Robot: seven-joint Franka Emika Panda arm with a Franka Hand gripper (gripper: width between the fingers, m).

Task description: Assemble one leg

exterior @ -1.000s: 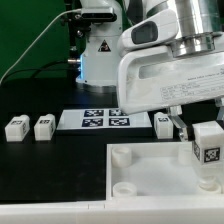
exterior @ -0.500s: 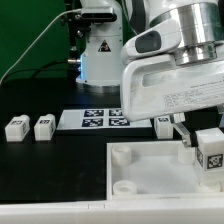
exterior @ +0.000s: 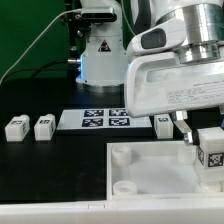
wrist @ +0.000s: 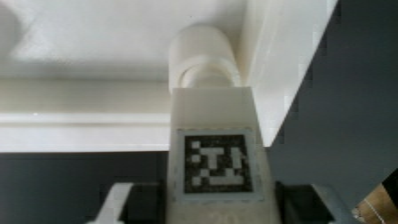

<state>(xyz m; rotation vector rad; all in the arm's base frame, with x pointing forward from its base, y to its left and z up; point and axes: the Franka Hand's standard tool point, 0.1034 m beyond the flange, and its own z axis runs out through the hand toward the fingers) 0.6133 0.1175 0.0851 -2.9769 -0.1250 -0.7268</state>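
Note:
My gripper (exterior: 210, 150) is shut on a leg (exterior: 211, 147), a white block post with a square marker tag facing out. It holds the leg upright over the right side of the large white tray-like piece (exterior: 140, 170), near a corner. In the wrist view the leg (wrist: 217, 140) stands between my fingers (wrist: 128, 205), its tag (wrist: 217, 158) facing the camera and its rounded tip against the tray's corner (wrist: 107, 100). Three more legs lie on the black table: two at the exterior view's left (exterior: 16, 127) (exterior: 44, 127), one (exterior: 164, 124) behind the tray.
The marker board (exterior: 100, 119) lies flat behind the tray. A round corner socket (exterior: 121, 154) shows at the tray's near left corner. Another robot arm with cable (exterior: 97, 45) stands at the back.
My gripper with the leg has shifted a little toward the exterior view's right and slightly down over the tray. The loose legs have not moved.

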